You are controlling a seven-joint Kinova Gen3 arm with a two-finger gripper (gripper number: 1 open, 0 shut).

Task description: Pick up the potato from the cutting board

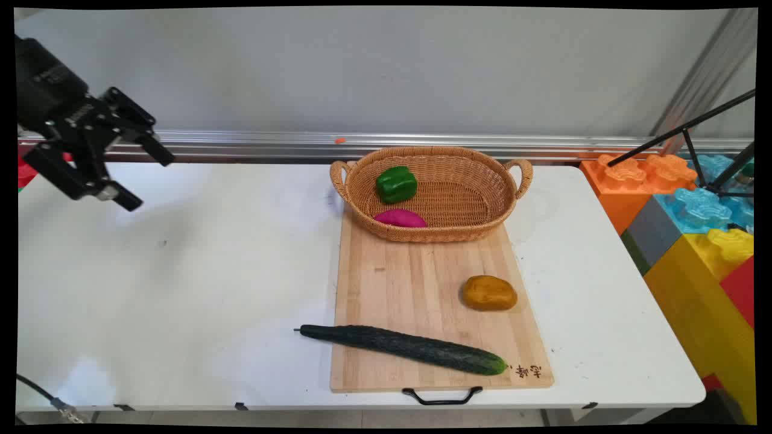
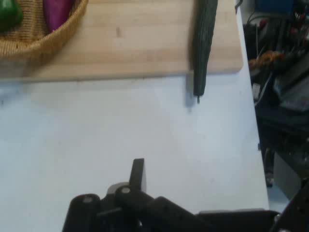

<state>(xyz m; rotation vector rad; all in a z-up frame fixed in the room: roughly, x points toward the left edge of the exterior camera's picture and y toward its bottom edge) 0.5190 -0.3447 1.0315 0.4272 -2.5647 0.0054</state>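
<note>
claw (image 1: 136,181) raised at 9 o'clock over bare tabletop (image 1: 181,271), fingers spread wide, holding nothing | cucumber (image 1: 404,348) nearest, at 4 o'clock, lying across cutting board (image 1: 422,283) near edge, stem overhanging | wicker basket (image 1: 431,194) at 3 o'clock holds green pepper (image 1: 396,184), purple vegetable (image 1: 400,218) | potato (image 1: 489,293) beyond, on board

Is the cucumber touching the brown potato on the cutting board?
Apart. In the main view, bare wood of the cutting board shows plainly between the cucumber and the potato, which lies farther back on the board.
</note>
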